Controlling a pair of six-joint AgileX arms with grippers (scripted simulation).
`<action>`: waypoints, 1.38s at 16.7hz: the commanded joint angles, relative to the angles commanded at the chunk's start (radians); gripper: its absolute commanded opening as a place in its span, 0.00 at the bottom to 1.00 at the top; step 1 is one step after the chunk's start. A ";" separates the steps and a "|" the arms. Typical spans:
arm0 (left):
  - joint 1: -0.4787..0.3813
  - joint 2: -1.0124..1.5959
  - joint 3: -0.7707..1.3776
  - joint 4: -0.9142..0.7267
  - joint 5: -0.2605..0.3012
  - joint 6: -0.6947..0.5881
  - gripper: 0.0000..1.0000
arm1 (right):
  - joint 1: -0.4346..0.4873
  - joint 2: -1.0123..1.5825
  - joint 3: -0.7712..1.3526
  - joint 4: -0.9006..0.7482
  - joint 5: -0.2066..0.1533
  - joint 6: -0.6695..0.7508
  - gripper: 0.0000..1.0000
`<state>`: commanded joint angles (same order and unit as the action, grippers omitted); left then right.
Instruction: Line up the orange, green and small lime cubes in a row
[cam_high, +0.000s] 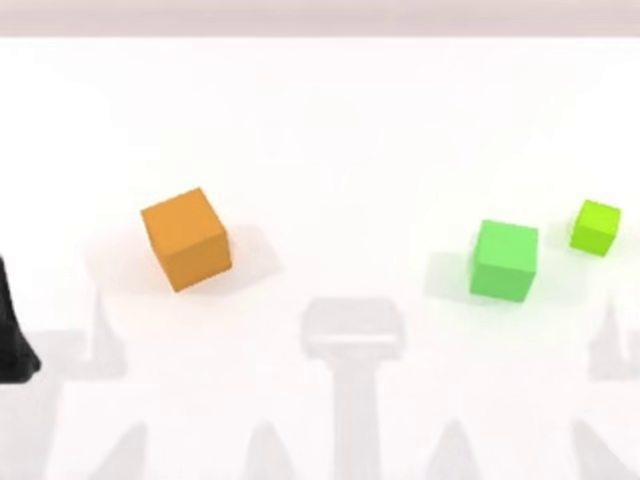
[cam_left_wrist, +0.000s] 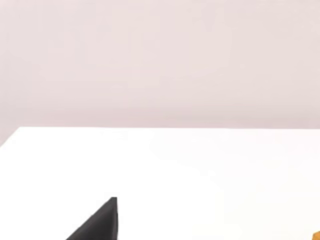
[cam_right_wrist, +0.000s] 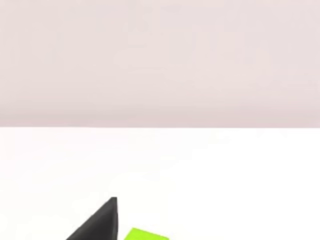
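Cubes, three, all resting on the white desk (cam_high: 330, 130), none held. Orange cube (cam_high: 187, 239): largest, on the desk's left half, turned at an angle to the desk edge, standing alone and well apart from the other two. Green cube (cam_high: 505, 260): medium green, on the right half, roughly level with the orange one across the desk. Small lime cube (cam_high: 596, 227): bright yellow-green, smallest, just beside the green cube toward the right edge and slightly farther back, a narrow gap between them, not touching.

Left arm (cam_high: 12, 335): only a dark sliver at the top view's left edge, low on the desk, well apart from the orange cube. Left pincer: one dark fingertip (cam_left_wrist: 102, 222) visible in the left wrist view, bare desk ahead, a scrap of orange at the frame corner; spread of the fingers impossible to tell.

Right pincer: out of the top view; one dark fingertip (cam_right_wrist: 102, 222) in the right wrist view, with a yellow-green cube face close beside it; width likewise impossible to tell.
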<state>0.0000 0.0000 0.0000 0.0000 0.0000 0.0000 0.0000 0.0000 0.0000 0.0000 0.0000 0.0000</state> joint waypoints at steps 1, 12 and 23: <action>0.000 0.000 0.000 0.000 0.000 0.000 1.00 | 0.000 0.000 0.000 0.000 0.000 0.000 1.00; 0.000 0.000 0.000 0.000 0.000 0.000 1.00 | 0.024 0.563 0.510 -0.341 0.007 -0.297 1.00; 0.000 0.000 0.000 0.000 0.000 0.000 1.00 | 0.090 1.753 1.476 -0.982 0.001 -0.851 1.00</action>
<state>0.0000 0.0000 0.0000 0.0000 0.0000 0.0000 0.0905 1.7533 1.4759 -0.9815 0.0010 -0.8509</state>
